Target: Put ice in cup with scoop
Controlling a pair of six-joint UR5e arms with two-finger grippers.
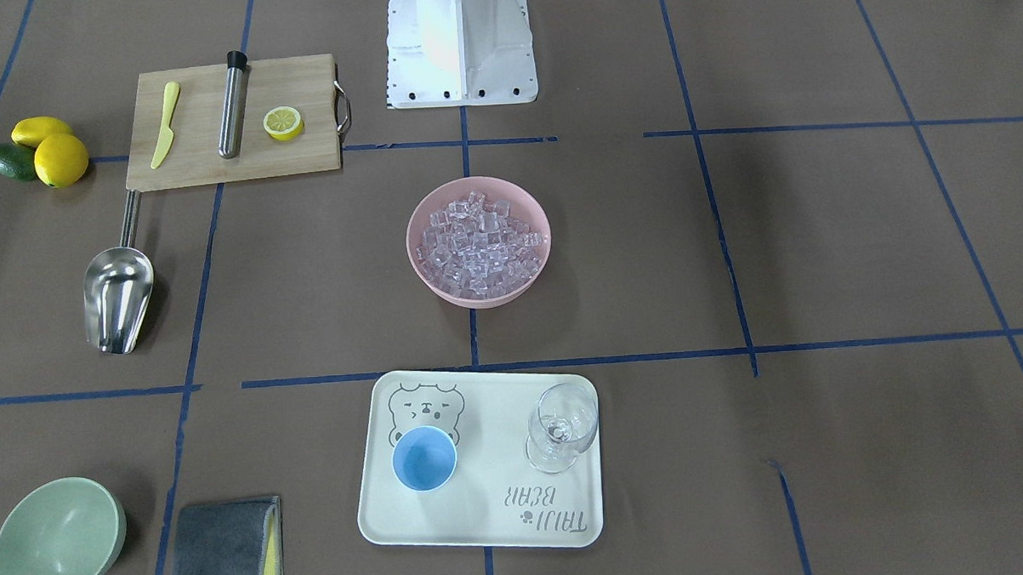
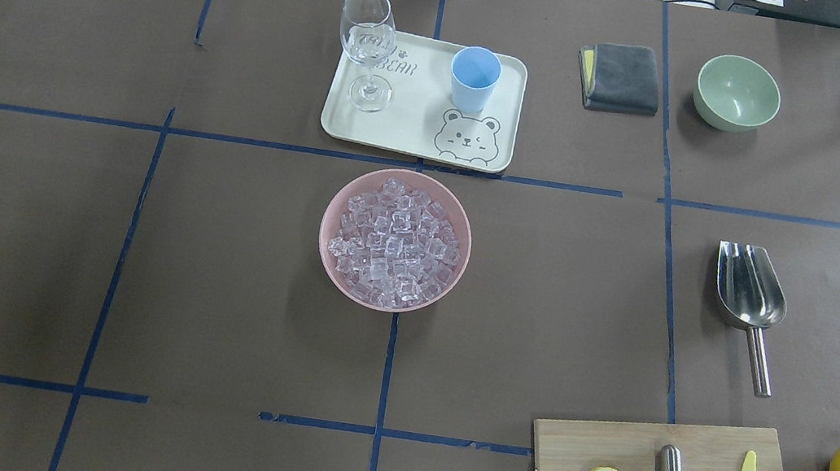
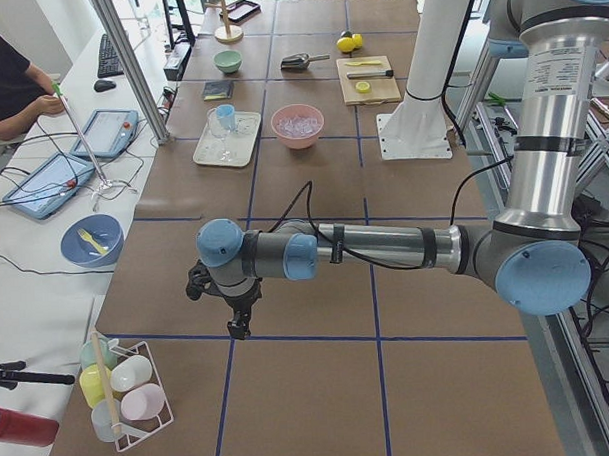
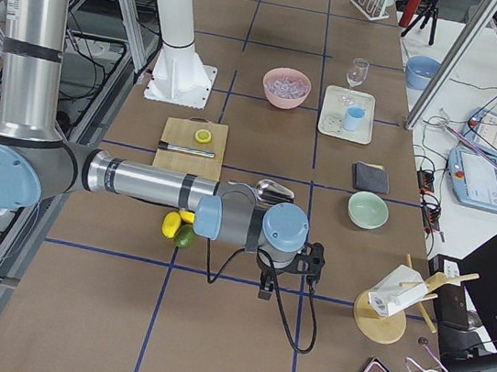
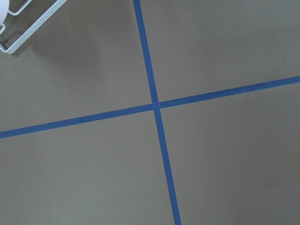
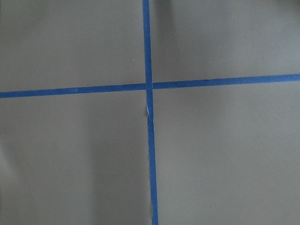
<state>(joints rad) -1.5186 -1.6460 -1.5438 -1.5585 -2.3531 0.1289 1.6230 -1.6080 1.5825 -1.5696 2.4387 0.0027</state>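
Many ice cubes [image 2: 394, 244] fill the pink bowl [image 2: 324, 242] midway between the worktop [image 2: 216, 281] edges. The scoop [image 2: 749, 294] lies toward the right edge, and the cup [image 2: 474, 79] stands on the far-edge tray [image 2: 412, 115]. The fingers of the left gripper [image 3: 238, 328] and right gripper [image 4: 265, 288] are spread.

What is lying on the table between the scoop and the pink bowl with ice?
Overhead view: between scoop and bowl, only bare table crossed by one blue tape line.

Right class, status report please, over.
Left gripper, right gripper far off, both open. Scoop untouched; ice in pink bowl; cup empty. Nothing blocks scoop.
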